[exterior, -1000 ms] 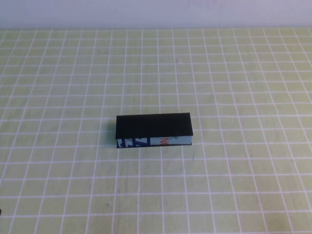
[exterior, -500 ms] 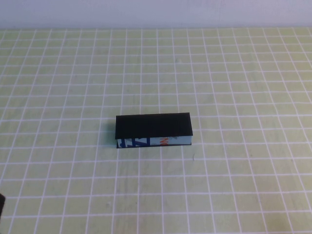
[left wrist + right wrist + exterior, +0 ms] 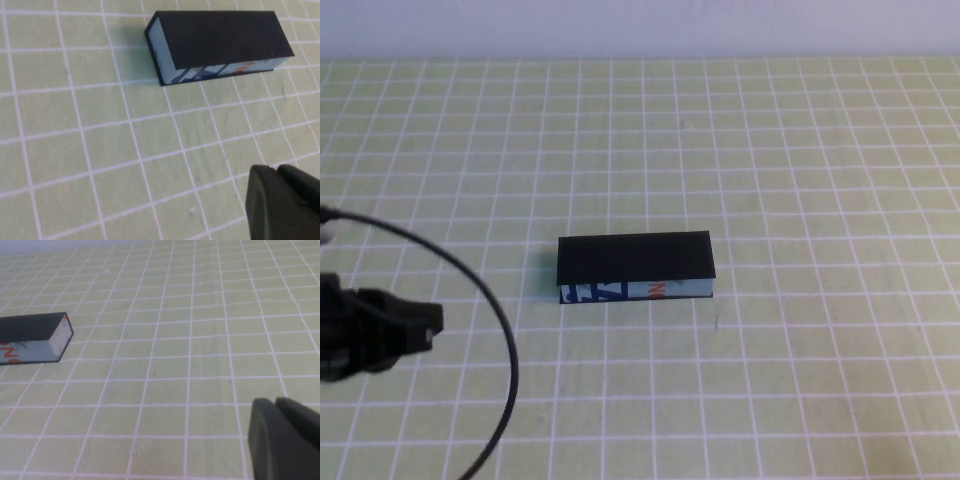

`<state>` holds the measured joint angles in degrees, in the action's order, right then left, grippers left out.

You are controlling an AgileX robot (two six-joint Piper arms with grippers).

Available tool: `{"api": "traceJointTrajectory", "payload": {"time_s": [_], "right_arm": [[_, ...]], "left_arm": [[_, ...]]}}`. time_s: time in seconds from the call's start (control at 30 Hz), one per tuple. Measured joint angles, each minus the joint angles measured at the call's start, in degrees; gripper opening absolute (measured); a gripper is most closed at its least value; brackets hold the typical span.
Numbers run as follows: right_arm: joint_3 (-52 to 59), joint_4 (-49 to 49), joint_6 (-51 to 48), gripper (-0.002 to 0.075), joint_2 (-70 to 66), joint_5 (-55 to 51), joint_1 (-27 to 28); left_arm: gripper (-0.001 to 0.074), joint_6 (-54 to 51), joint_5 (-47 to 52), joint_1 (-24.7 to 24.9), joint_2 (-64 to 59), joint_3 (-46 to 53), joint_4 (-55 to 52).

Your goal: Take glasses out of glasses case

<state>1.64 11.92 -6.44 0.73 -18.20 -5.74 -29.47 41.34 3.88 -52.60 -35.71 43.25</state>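
Observation:
The glasses case lies flat in the middle of the table with its black lid up and its blue, white and orange strip facing me. The left wrist view also takes in the case, and the right wrist view catches one end of the case. The glasses are hidden. My left gripper hovers to the left of the case, about two grid squares away and a little nearer to me. Seen from its own wrist, the left gripper is shut and holds nothing. My right gripper is shut and empty, well to the right of the case.
A black cable arcs from the left arm over the table's near left part. The table is covered by a yellow-green cloth with a white grid, and a pale wall runs along its far edge.
My left arm has come into the high view from the lower left and moved towards the case, trailing its cable. The case has not moved.

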Motion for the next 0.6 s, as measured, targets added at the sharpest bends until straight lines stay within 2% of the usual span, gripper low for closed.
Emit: {"api": "traceJointTrajectory", "payload": {"time_s": [0.27,0.6], "right_arm": [[0.00,0.00,0.00,-0.0018,0.05,0.00,0.00],[0.00,0.00,0.00,-0.0018,0.05,0.00,0.00]], "left_arm": [[-0.0004,-10.72,4.24,0.00,-22.55,-18.91,4.42],[-0.0004,-15.24,6.53,0.39,-40.19,-33.59,9.33]]}}
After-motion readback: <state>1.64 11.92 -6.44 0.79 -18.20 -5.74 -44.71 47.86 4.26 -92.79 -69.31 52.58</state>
